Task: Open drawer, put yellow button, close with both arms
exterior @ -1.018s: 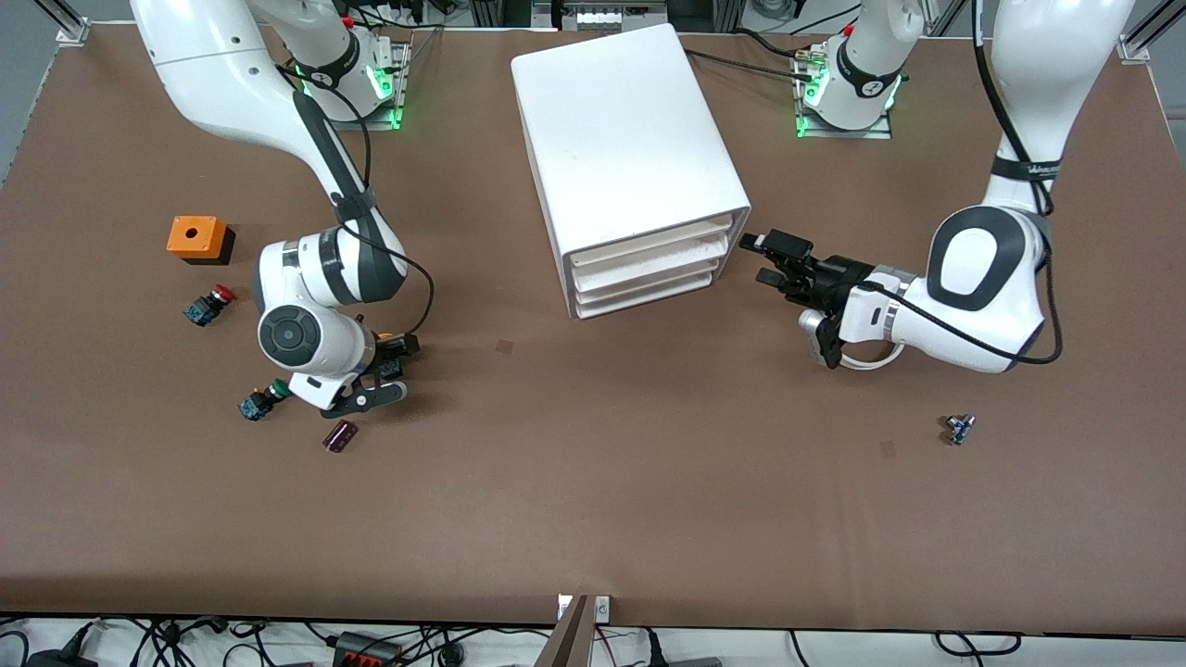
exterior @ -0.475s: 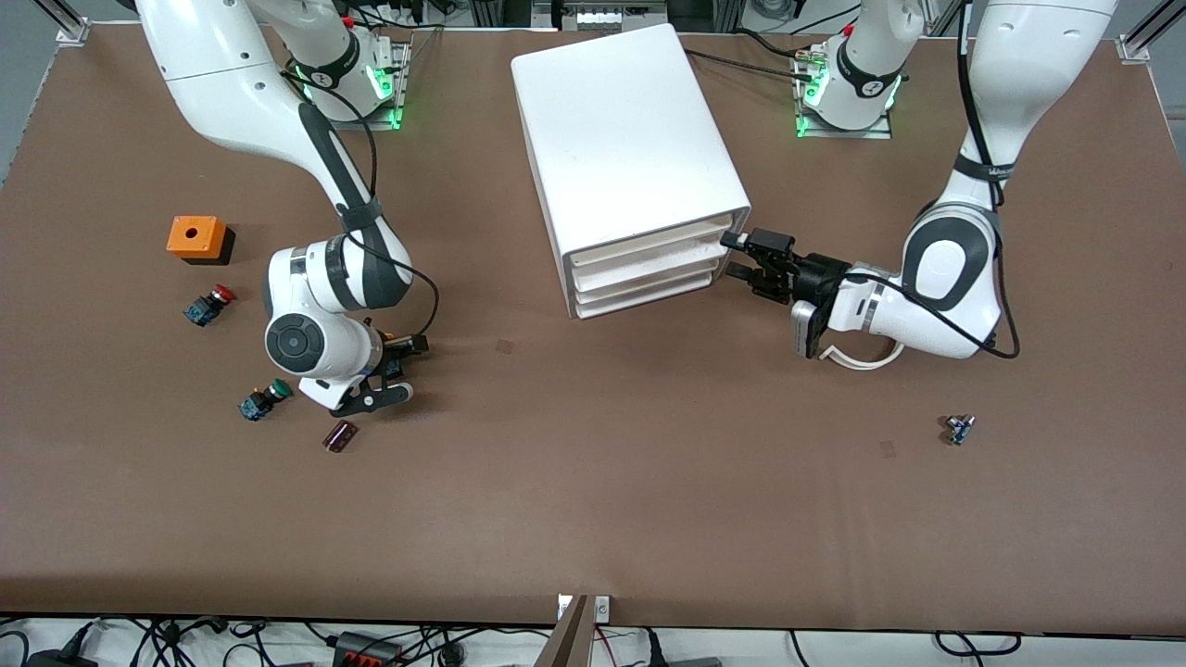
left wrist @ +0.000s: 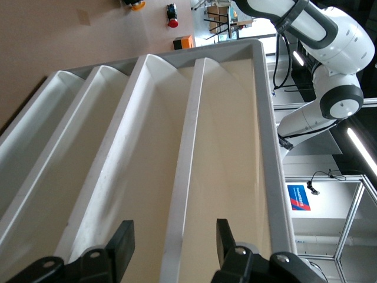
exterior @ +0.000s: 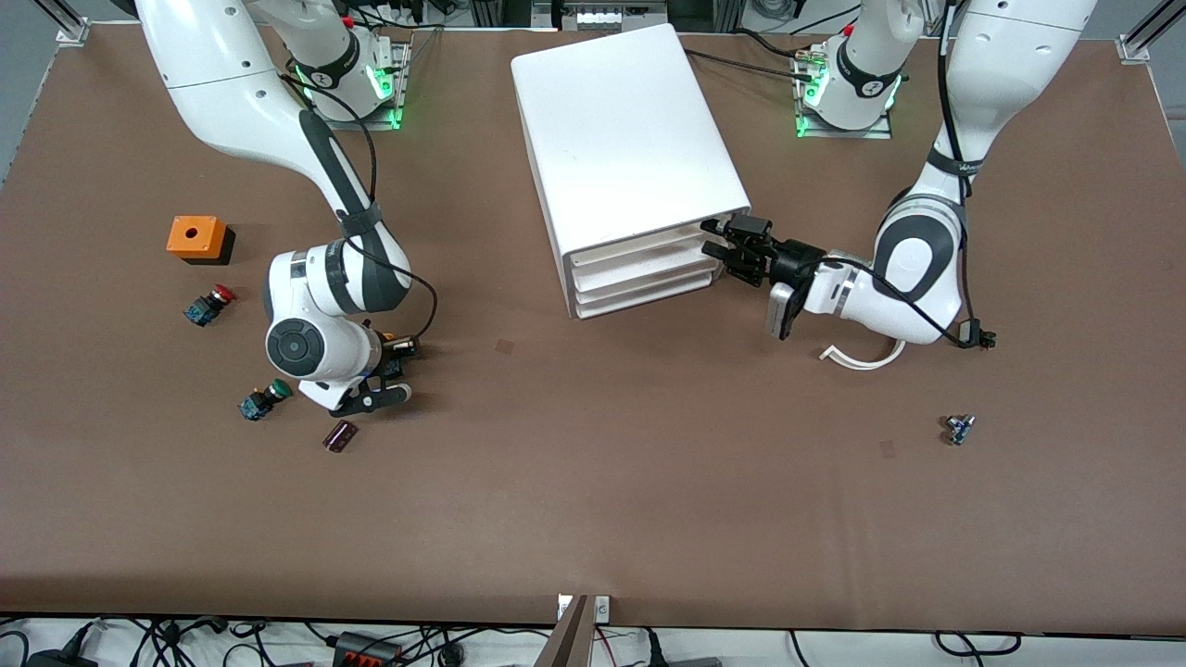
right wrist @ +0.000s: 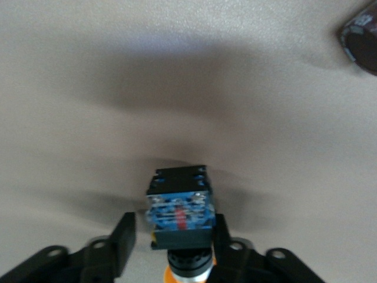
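The white cabinet (exterior: 630, 130) stands mid-table, its stacked trays facing the front camera. The drawer (exterior: 639, 243), its uppermost tray, is closed. My left gripper (exterior: 727, 243) is at the cabinet's front corner toward the left arm's end. In the left wrist view the left gripper (left wrist: 174, 242) is open, its fingers (left wrist: 122, 242) astride a white tray lip (left wrist: 188, 177). The yellow button (exterior: 393, 359) lies on the table toward the right arm's end. My right gripper (exterior: 394, 371) is low over it. In the right wrist view the right gripper (right wrist: 172, 239) is open around the button (right wrist: 177, 218).
An orange box (exterior: 196, 238), a red-capped button (exterior: 209, 304), a green-capped button (exterior: 262, 400) and a dark cylinder (exterior: 340, 435) lie around the right gripper. A white curved strip (exterior: 862, 357) and a small part (exterior: 958, 428) lie toward the left arm's end.
My left gripper has moved toward the cabinet and now reaches the front of its trays. My right gripper has shifted only slightly around the yellow button.
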`<state>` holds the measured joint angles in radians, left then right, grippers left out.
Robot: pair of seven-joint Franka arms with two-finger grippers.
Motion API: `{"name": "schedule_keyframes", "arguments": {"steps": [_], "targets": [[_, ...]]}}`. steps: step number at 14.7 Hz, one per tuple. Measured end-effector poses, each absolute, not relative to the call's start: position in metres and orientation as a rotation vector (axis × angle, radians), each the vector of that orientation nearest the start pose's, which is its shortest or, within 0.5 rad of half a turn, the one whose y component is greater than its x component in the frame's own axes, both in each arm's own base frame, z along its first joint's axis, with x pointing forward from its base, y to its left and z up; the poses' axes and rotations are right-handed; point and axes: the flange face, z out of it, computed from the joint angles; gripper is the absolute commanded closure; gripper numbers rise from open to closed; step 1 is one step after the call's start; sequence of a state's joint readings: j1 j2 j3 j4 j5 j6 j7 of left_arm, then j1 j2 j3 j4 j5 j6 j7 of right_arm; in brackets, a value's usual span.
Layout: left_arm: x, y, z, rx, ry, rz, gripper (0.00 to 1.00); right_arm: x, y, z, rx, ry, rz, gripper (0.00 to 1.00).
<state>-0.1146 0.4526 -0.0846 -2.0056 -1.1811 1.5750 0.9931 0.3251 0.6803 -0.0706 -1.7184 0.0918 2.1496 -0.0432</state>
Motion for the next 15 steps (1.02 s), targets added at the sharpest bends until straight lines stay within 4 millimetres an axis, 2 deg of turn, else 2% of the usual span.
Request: {"name": "schedule_keyframes", "arguments": {"steps": [2, 3, 5, 7, 10, 12, 15], "targets": [[0.512, -0.205, 0.239, 1.703, -0.53, -0.285, 0.91, 0.622, 0.169, 0.177, -3.096, -0.387, 0.38, 1.0], [0.511, -0.205, 0.235, 1.693, -0.534, -0.283, 0.98, 0.625, 0.17, 0.182, -3.096, -0.388, 0.364, 1.0], [0.51, -0.206, 0.237, 1.67, -0.535, -0.275, 1.0, 0.635, 0.175, 0.201, -3.095, -0.393, 0.317, 1.0], [0.511, -0.207, 0.237, 1.668, -0.54, -0.271, 1.0, 0.648, 0.181, 0.232, -3.09, -0.403, 0.29, 1.0], [0.518, -0.207, 0.242, 1.676, -0.552, -0.25, 1.0, 0.67, 0.193, 0.294, -3.08, -0.423, 0.24, 1.0], [0.531, -0.202, 0.245, 1.692, -0.565, -0.223, 1.0, 0.68, 0.199, 0.333, -3.073, -0.435, 0.205, 1.0], [0.566, -0.192, 0.246, 1.721, -0.597, -0.189, 1.0, 0.689, 0.215, 0.375, -3.06, -0.467, 0.124, 1.0]]}}
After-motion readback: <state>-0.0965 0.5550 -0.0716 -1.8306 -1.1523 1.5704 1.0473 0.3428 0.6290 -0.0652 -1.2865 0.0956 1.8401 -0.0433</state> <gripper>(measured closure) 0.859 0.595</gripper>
